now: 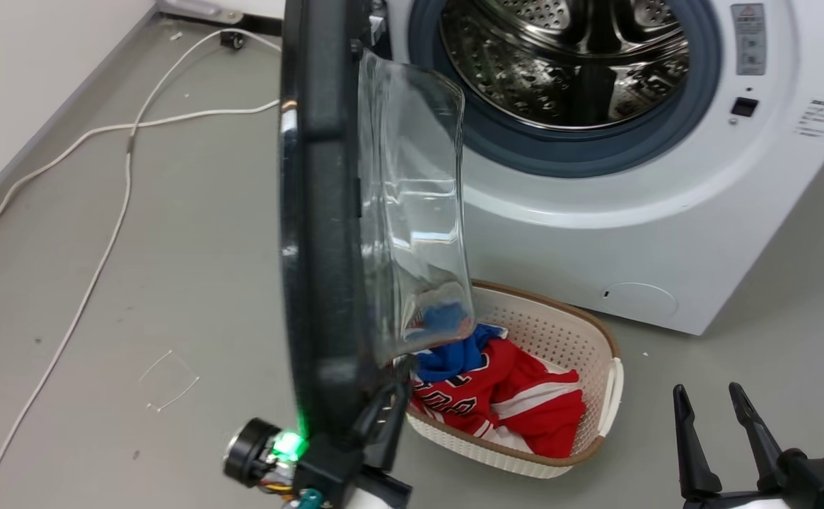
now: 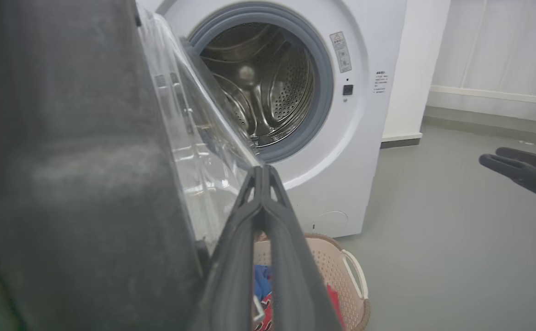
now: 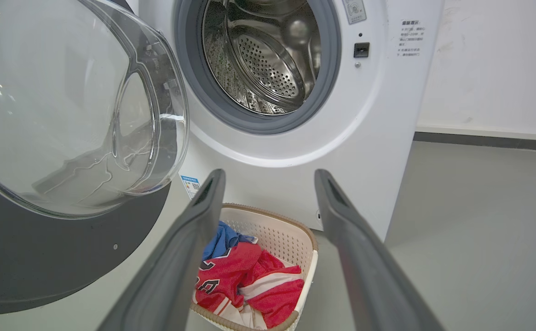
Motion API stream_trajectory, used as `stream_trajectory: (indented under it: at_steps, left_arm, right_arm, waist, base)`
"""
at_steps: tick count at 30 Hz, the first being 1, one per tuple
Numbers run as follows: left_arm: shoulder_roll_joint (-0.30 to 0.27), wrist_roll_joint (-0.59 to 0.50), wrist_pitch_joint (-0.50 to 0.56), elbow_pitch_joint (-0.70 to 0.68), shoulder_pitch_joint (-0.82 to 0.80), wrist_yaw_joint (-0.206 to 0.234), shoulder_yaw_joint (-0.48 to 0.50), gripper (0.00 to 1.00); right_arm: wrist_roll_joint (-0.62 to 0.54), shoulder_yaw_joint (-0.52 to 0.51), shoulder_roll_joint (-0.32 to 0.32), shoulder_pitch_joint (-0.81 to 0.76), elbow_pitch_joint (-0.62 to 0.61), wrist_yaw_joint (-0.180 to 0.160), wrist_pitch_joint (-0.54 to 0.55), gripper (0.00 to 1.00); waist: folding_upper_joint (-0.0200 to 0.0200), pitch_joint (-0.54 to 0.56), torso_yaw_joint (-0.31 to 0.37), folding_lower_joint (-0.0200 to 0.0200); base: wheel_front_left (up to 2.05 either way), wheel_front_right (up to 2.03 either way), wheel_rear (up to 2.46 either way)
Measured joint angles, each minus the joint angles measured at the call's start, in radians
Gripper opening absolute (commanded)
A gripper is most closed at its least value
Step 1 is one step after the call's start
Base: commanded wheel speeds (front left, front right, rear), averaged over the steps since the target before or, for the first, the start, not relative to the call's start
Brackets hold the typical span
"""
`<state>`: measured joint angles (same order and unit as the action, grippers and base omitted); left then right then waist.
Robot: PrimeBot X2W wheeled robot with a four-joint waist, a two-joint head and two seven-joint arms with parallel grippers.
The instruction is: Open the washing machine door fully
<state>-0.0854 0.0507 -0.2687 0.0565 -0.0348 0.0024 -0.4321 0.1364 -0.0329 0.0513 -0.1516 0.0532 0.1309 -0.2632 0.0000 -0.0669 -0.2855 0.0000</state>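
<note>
The washing machine door (image 1: 320, 212) stands open, swung out from the white machine (image 1: 595, 233). In the head view it is seen edge-on, at 9 o'clock from the round opening, and its glass bowl bulges toward 3 o'clock. At 6 o'clock from the opening a pale basket (image 1: 599, 339) with red and blue clothes (image 1: 518, 403) sits on the grey floor (image 1: 171, 297), just beside the machine front. A white cable (image 1: 125, 177) lies on the floor at 9 o'clock from the door, near a pale wall.

The left gripper (image 1: 399, 385) reaches up at the inner side of the door's lower rim. Its fingers are pressed together with nothing between them; if they touch the rim, I cannot tell. The right gripper (image 1: 707, 390) is at 4 o'clock in the head view, well apart from the door, with fingers spread and empty.

The top of the door is cut by the picture edge. In the left wrist view the rim is a blurred dark mass.
</note>
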Motion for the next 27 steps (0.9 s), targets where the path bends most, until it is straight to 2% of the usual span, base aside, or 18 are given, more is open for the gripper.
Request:
stream_trajectory:
  at_steps: [4, 8, 18, 27]
  left_arm:
    - [-0.015, 0.021, -0.003, -0.007, 0.023, 0.029, 0.070, 0.00]
    - [-0.035, 0.052, 0.003, -0.001, 0.019, 0.054, 0.183, 0.00]
    - [-0.066, 0.096, 0.003, 0.030, -0.006, 0.072, 0.441, 0.00]
    - [-0.049, 0.109, 0.003, 0.054, -0.047, 0.077, 0.642, 0.00]
  right_arm:
    - [-0.006, 0.001, 0.000, 0.009, 0.003, 0.000, 0.000, 1.00]
    - [-0.016, -0.003, 0.000, 0.012, 0.003, 0.000, 0.000, 1.00]
    - [-0.047, -0.010, 0.000, 0.042, 0.004, 0.000, 0.000, 1.00]
    - [-0.064, -0.020, 0.000, 0.056, -0.006, 0.000, 0.000, 1.00]
  waist:
    - [0.0000, -0.019, -0.016, -0.0001]
    - [0.0000, -0.037, -0.022, 0.0001]
    - [0.0000, -0.079, -0.003, 0.0001]
    - [0.0000, -0.128, 0.013, 0.0002]
  base:
    - [0.00, 0.00, 0.00]
    - [0.00, 0.00, 0.00]
    - [0.00, 0.00, 0.00]
    - [0.00, 0.00, 0.00]
